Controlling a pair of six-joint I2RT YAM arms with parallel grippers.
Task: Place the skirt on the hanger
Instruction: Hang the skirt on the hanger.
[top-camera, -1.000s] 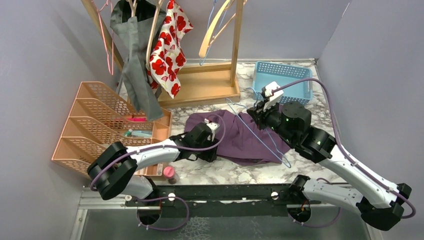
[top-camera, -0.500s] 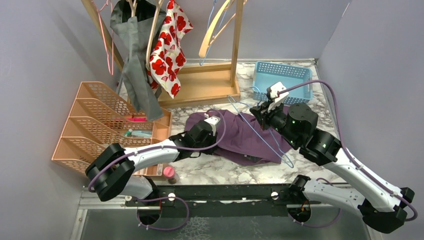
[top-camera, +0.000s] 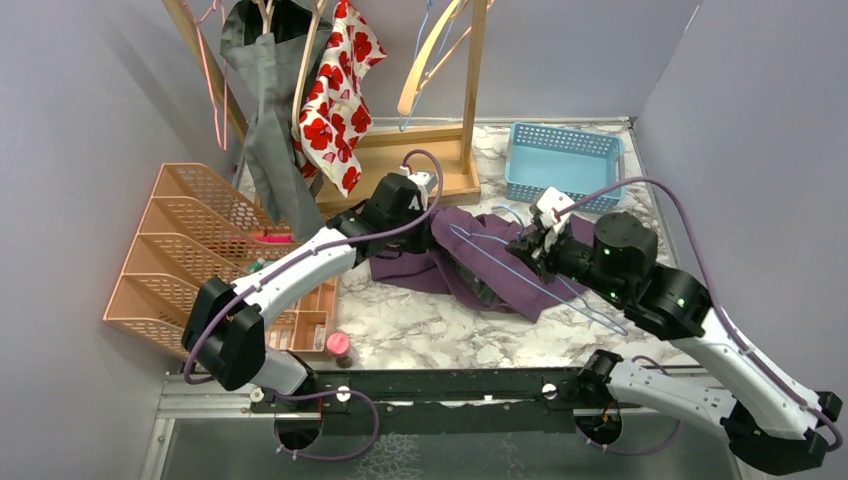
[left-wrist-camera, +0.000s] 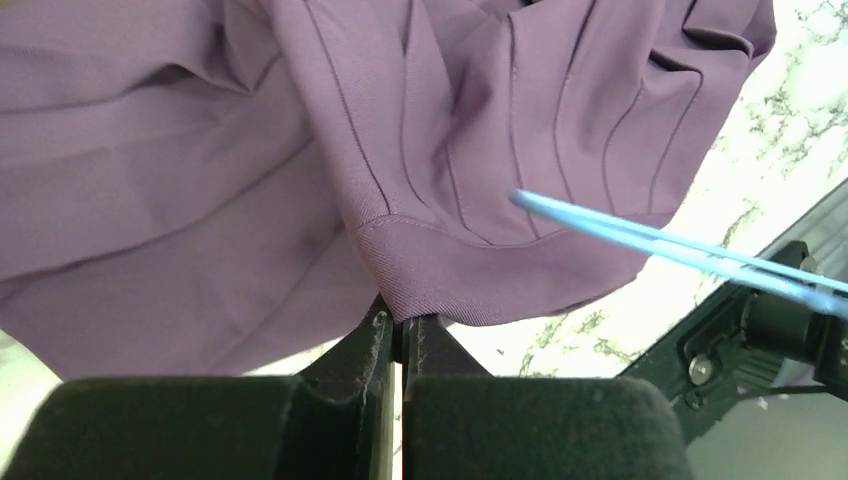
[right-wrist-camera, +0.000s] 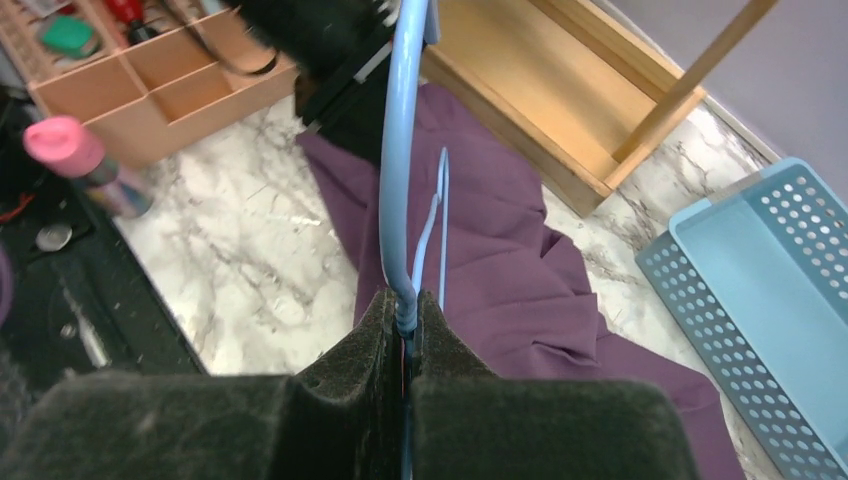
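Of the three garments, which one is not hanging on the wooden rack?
The purple skirt: it lies partly on the marble table, its edge pinched by the left end effector. The grey garment and the red-flowered one hang from the rack.

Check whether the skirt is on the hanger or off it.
Off. The skirt lies bunched on the table, its hem pinched by the left gripper; the hanger, in the right gripper, crosses above it.

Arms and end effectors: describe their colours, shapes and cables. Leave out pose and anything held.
The left arm and right arm have white links, bulky black joints and purple cables looping alongside. The left end effector and right end effector have matte black wedge-shaped fingers.
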